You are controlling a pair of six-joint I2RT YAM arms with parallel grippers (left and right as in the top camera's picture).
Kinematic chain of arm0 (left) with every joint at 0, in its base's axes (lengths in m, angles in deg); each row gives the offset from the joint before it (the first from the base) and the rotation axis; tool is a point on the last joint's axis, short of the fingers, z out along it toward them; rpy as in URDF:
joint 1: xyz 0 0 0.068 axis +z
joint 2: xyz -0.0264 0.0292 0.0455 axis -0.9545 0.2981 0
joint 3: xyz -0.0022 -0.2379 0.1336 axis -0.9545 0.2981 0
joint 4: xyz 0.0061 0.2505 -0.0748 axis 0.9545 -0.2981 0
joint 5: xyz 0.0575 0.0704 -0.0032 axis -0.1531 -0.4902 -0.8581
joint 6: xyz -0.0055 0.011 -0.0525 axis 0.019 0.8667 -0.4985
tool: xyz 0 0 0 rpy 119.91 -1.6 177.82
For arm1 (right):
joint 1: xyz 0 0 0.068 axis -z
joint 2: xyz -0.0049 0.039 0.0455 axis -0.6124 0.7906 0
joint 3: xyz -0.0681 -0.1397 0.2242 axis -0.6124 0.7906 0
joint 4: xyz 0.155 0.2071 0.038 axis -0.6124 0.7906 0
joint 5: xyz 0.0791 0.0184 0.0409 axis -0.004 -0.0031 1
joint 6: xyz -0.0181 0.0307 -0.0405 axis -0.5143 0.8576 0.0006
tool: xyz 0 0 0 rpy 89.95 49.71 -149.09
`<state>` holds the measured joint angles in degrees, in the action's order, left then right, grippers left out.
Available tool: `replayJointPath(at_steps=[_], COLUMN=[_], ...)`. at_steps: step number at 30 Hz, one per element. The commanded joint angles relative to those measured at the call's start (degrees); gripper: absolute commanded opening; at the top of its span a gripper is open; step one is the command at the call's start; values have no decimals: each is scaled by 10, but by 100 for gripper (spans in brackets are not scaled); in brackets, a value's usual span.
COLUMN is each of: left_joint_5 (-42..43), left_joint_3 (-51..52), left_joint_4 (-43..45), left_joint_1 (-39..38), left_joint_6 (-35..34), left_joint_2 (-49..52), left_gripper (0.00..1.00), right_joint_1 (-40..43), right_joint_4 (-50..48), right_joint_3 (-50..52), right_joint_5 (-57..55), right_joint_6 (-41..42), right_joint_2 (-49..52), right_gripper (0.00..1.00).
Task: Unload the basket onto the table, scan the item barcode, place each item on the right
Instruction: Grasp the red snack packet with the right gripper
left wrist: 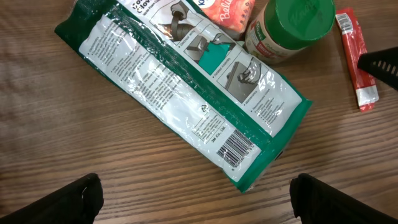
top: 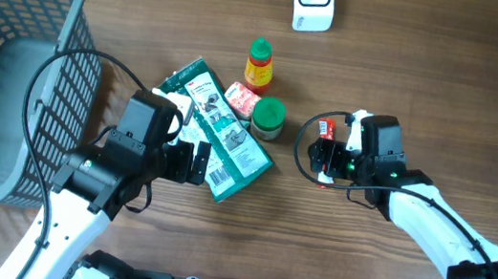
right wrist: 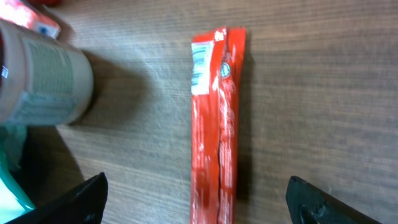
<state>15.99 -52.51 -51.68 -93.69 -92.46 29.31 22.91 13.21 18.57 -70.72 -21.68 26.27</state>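
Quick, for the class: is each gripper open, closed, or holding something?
Left gripper: open, empty, above the green-and-white plastic packet.
Right gripper: open, empty, above the long red plastic sachet lying flat.

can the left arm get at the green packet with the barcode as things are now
Probably yes. The left gripper hangs open by the barcode end of the green packet, which lies flat with nothing on that end. The green-lidded jar crowds only its far edge.
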Motion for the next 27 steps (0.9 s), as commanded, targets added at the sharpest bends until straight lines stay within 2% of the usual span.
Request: replayJointPath(at_steps=[1,6,8,10,11,15,18,23,27], left_joint_5=[9,9,9,9,9,9,9,9,9], left_joint_3=[4,4,4,4,4,4,4,4,4], left_joint_4=[1,1,1,1,1,1,1,1,1], left_joint_1=[3,3,3,3,3,3,3,3,3], left_joint_6=[11,11,11,11,11,11,11,11,11], left_joint_2=[0,0,0,0,0,0,0,0,0], left_gripper=[100,100,100,100,100,100,100,100,100], right_joint_1=[-2,-2,-2,-2,-2,-3,-21,-83,-107], right_joint_4=[9,19,23,38,50,69,79,98,109], right_joint_3=[5,7,7,7,7,7,6,6,6], right_joint_5=[5,9,9,9,9,6,-36,-135,-153], right_joint_6=[-7,11,26,38,40,57,84,142,167], right_joint_2=[14,44,54,61,64,70,70,70,74], right_gripper=[88,78,60,45,42,47,49,50,50])
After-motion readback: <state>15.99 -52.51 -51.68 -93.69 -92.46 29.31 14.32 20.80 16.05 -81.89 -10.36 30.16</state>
